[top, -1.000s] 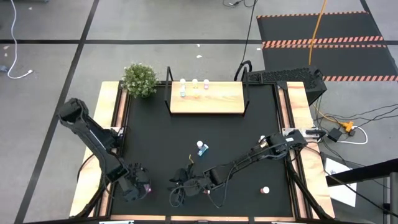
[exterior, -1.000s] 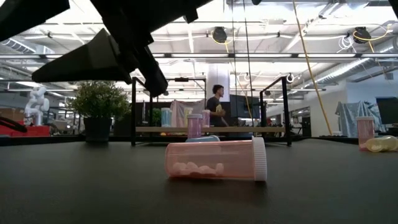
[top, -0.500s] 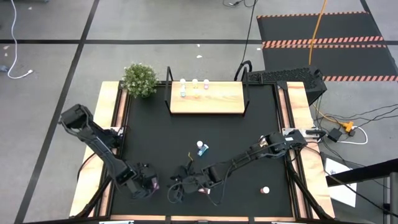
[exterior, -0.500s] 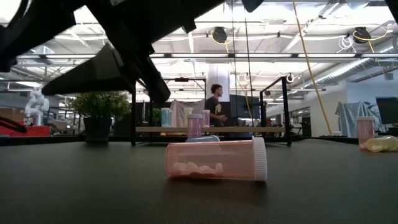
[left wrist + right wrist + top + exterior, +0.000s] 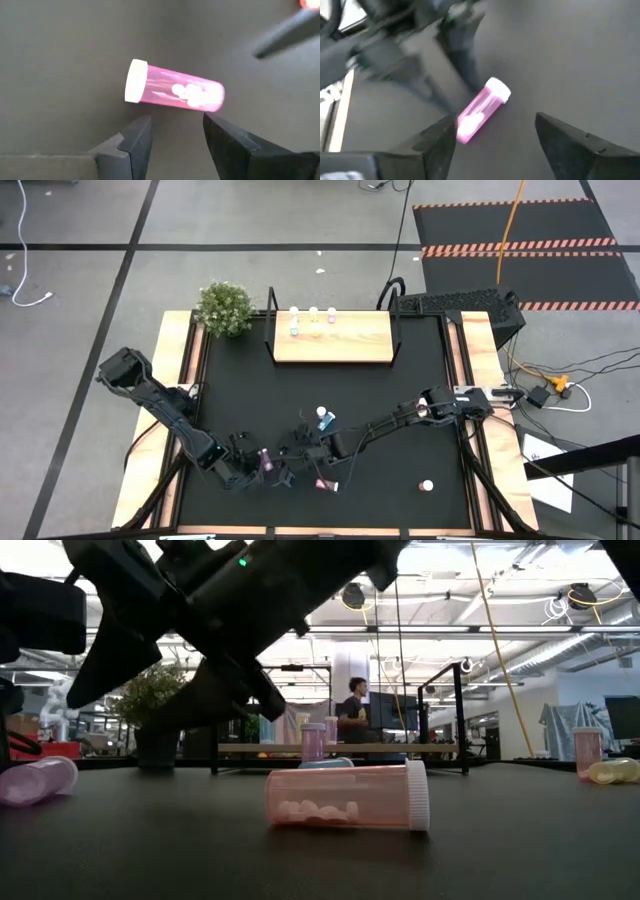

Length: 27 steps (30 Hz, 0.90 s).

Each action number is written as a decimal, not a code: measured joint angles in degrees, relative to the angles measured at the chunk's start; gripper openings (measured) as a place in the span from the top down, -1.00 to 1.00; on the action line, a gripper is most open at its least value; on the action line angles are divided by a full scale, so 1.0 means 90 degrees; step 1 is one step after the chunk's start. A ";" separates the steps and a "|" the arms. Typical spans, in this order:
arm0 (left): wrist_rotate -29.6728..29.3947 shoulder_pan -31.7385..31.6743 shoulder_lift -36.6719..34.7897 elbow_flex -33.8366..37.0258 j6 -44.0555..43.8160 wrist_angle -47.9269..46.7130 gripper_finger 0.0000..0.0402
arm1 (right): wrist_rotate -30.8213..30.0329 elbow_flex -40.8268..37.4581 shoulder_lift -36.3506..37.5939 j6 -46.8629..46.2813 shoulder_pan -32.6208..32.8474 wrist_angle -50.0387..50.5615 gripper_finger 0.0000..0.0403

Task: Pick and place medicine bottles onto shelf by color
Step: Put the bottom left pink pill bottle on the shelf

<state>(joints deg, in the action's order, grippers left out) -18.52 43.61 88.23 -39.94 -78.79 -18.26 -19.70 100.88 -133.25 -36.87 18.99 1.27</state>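
Note:
A pink bottle with a white cap [image 5: 172, 92] lies on its side on the black table, also seen in the high view [image 5: 265, 460] and at the low view's left [image 5: 35, 780]. My left gripper [image 5: 175, 122] [image 5: 248, 467] is open just short of it and touches nothing. My right gripper [image 5: 495, 125] [image 5: 296, 452] is open on the bottle's other side, and the bottle [image 5: 482, 107] lies ahead of its fingers. A second pink bottle [image 5: 325, 485] [image 5: 345, 798] lies near the front edge. The wooden shelf [image 5: 335, 345] stands at the back with three bottles [image 5: 314, 316] along its far edge.
A blue bottle [image 5: 323, 418] lies mid-table. Another small bottle [image 5: 427, 486] sits near the front right. A green plant [image 5: 224, 307] stands at the far left corner beside the shelf. A person [image 5: 352, 710] shows in the room beyond the table.
My left gripper has gone a short way toward the table's middle, and a pink bottle now shows lying just ahead of it. My right gripper has drawn back toward the far edge, uncovering the second pink bottle near the front edge, which has not moved.

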 joint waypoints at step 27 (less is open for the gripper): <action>0.1436 -0.0428 -0.1531 -0.0007 0.1210 -0.1762 0.12 | 0.0034 -0.0305 0.0000 0.0457 -0.0098 -0.0221 -0.50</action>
<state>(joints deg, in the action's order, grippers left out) -5.60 39.76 74.45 -40.01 -67.89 -34.11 -19.40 98.14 -133.25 -32.75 18.11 -0.72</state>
